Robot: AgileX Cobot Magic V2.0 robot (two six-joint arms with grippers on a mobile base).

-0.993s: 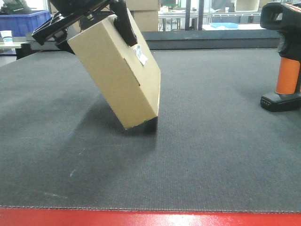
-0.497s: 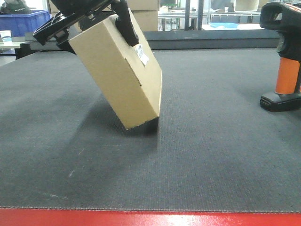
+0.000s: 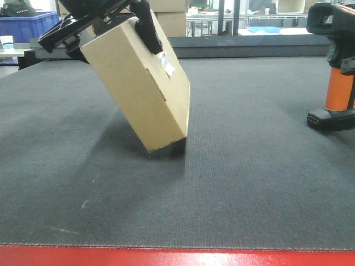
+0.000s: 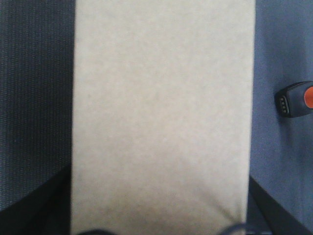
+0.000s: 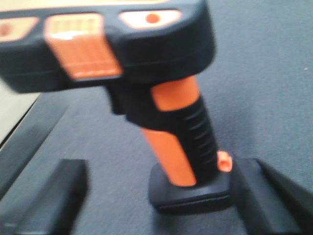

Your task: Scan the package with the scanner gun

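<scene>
A brown cardboard package (image 3: 138,83) with a small white label (image 3: 165,64) is tilted, its lower corner on the dark mat (image 3: 249,177). My left gripper (image 3: 105,30) is shut on its upper end. In the left wrist view the package (image 4: 161,112) fills the frame between my fingers (image 4: 36,208). The black and orange scanner gun (image 3: 335,72) stands upright at the far right. In the right wrist view the scanner (image 5: 181,132) stands between the spread fingers of my open right gripper (image 5: 161,169), its base close to the right finger (image 5: 266,196).
A red strip (image 3: 177,256) runs along the mat's front edge. A blue bin (image 3: 30,25) and cardboard boxes (image 3: 172,19) stand behind the mat. The scanner's base (image 4: 296,99) shows at the right of the left wrist view.
The package shifted a little to the right and came back, still tilted in my left gripper. The scanner has stayed in place.
</scene>
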